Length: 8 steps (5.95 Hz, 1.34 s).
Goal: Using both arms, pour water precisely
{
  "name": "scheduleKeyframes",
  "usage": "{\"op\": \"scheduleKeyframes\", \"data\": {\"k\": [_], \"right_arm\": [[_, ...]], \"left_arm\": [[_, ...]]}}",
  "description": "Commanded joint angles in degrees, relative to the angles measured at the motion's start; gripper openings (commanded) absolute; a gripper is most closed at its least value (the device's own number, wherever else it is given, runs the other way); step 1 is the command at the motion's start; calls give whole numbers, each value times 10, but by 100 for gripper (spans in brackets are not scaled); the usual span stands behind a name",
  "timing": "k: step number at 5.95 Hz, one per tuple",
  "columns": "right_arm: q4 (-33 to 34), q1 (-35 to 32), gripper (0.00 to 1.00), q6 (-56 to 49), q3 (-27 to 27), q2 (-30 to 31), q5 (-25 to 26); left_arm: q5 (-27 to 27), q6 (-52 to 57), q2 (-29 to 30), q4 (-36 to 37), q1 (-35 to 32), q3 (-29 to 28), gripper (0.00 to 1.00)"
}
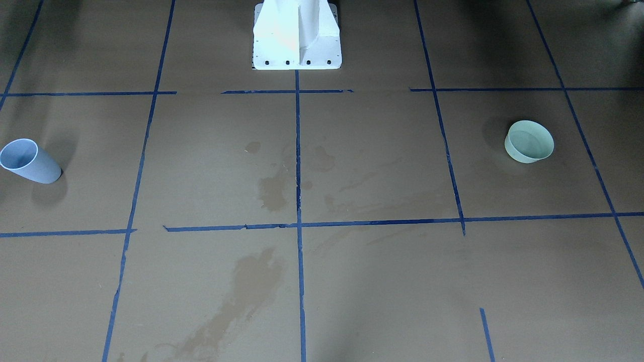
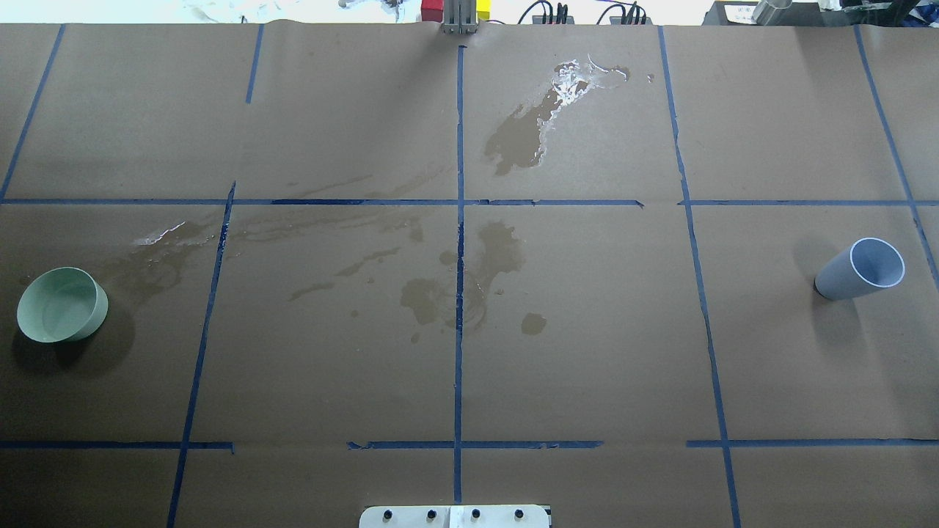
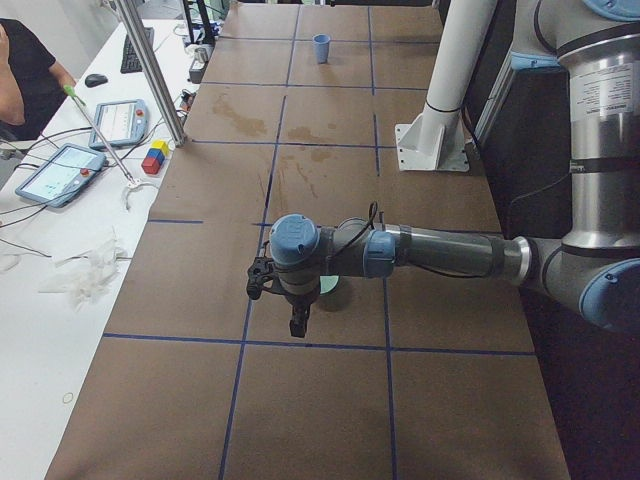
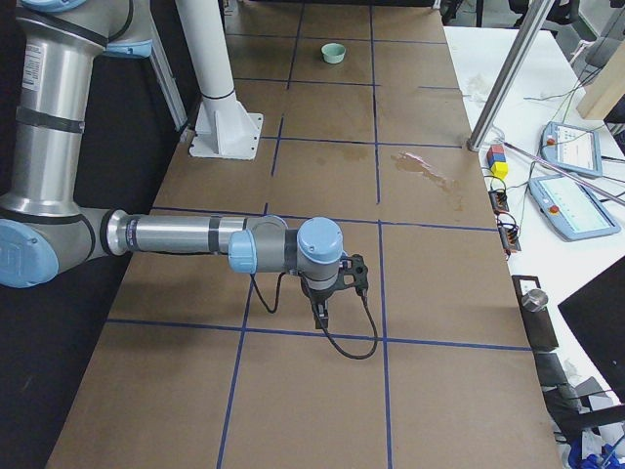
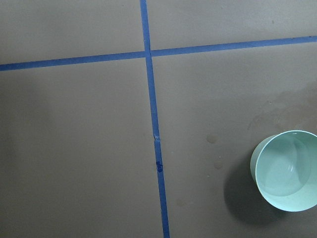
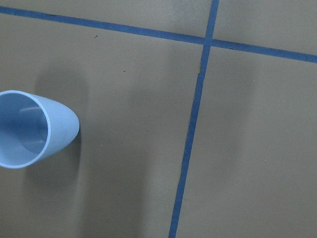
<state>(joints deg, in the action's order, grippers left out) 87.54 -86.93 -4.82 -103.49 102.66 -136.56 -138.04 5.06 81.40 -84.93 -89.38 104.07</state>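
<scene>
Spillage is the main risk. Water [image 2: 572, 81] already lies in a glinting puddle on the paper [image 2: 587, 330], with dark stains round the middle; whether any is in the cup [image 2: 858, 270] I cannot tell. The cup stands at the robot's right and the bowl [image 2: 62, 304] at its left, well apart, so a jerky or tilted lift could slop more out, and damp paper may let either slide. The left gripper [image 3: 298, 322] and right gripper [image 4: 320, 315] hang above the table, grasping nothing; whether their fingers are spread or closed I cannot tell.

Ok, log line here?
green bowl: robot-left, untouched | blue cup: robot-right, untouched | water: spilled, centre | left end effector, right end effector: empty, open or closed unreadable
</scene>
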Motion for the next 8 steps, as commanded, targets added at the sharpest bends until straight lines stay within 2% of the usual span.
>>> {"op": "scheduleKeyframes", "data": {"k": [1,3,8], "right_arm": [[0,1,100,0,0,-3,0],[0,2,100,0,-2,-3,-2],[0,10,100,2,0,-3,-1]], "left_arm": [[3,5,-8,-7,-1,2,100],[3,3,-17,1,0,30,100],[-3,0,-22,-9,3,14,100]]}}
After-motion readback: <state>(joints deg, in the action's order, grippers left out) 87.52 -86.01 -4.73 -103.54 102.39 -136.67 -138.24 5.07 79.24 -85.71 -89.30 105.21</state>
